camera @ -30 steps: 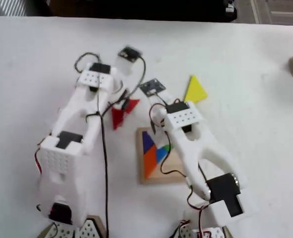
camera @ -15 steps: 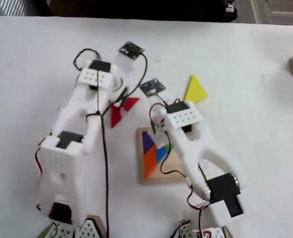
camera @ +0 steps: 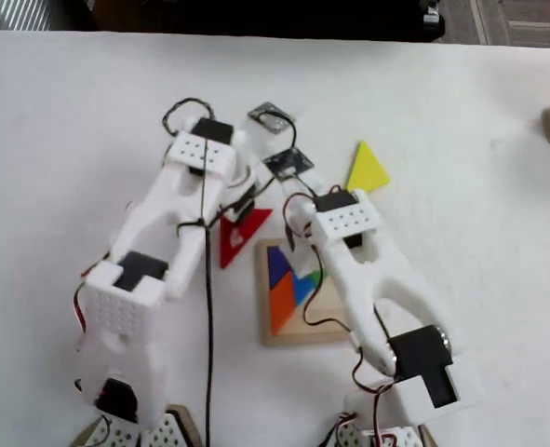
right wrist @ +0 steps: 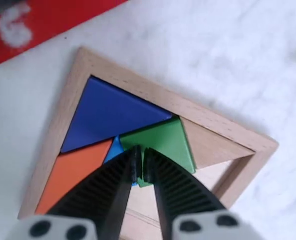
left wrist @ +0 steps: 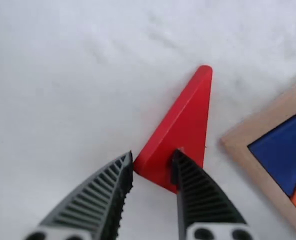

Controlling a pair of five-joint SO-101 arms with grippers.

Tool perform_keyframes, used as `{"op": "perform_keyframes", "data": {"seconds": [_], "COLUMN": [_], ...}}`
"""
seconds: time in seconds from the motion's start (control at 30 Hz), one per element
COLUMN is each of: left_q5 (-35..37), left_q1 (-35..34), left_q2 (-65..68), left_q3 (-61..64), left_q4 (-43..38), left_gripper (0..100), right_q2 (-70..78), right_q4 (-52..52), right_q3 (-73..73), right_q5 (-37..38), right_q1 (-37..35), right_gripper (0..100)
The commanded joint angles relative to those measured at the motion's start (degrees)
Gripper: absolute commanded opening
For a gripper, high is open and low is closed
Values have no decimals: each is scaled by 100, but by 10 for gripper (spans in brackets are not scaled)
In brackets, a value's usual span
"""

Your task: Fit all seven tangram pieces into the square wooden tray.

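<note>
- Tray (camera: pixel 293 335) lies just right of the red triangle (left wrist: pixel 180 120) and slightly nearer. Its far-left corner sits just beside the triangle's side, with a thin strip of table (camera: pixel 461 121) between them.
- The left hand (left wrist: pixel 152 156) meets the red triangle at its short end. Its fingers are part open and close on the corner there, one against the outer edge and the other across the short edge.
- The piece is tilted in the left fingers' grip. Its long axis runs away from the hand, and its sharp tip points past the tray's corner.
- The right hand (right wrist: pixel 140 151) hangs over the middle of the tray. Its fingers are all but together with nothing between them, and the tips are above the green piece (right wrist: pixel 163 140).
- In the tray, the blue triangle (right wrist: pixel 112 112) fills the far-left corner and the orange piece (right wrist: pixel 70 175) lies along the left side, nearer.
- The green piece and a sliver of a light-blue piece (right wrist: pixel 116 147) sit at the centre. Bare wood (right wrist: pixel 208 150) shows on the right side.
- The yellow triangle (camera: pixel 366 169) lies on the table beyond the tray's far-right corner, apart from it and closer to the right arm than to the left.
- The left hand is the nearer one, so the red triangle looks like its job. It would carry the piece rightward over the filled left half to the bare wood, probably with a turn to match the gap.
- The right hand over the centre stands in that path, and the two hands could collide unless it clears.
</note>
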Motion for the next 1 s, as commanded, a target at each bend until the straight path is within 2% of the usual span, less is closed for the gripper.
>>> {"op": "perform_keyframes", "data": {"seconds": [0.0,0.1,0.27,0.47,0.77,0.97], "left_q5": [422,651,677,686,686,932], "left_q1": [224,215,215,207,57,-215], "left_q2": [-215,-242,-286,-787,-963,-1015], "left_q3": [132,132,79,123,132,79], "left_q4": [149,158,334,633,932,1116], "left_gripper": [120,120,79,76,76,76], "right_q2": [-330,-330,-338,-347,-954,-1376], "right_q4": [-92,-92,-101,-101,268,-13], "right_q3": [-123,-123,-123,-132,-123,378], "right_q5": [97,97,97,97,97,97], "right_q1": [119,119,127,154,611,866], "right_gripper": [18,18,18,18,17,17]}}
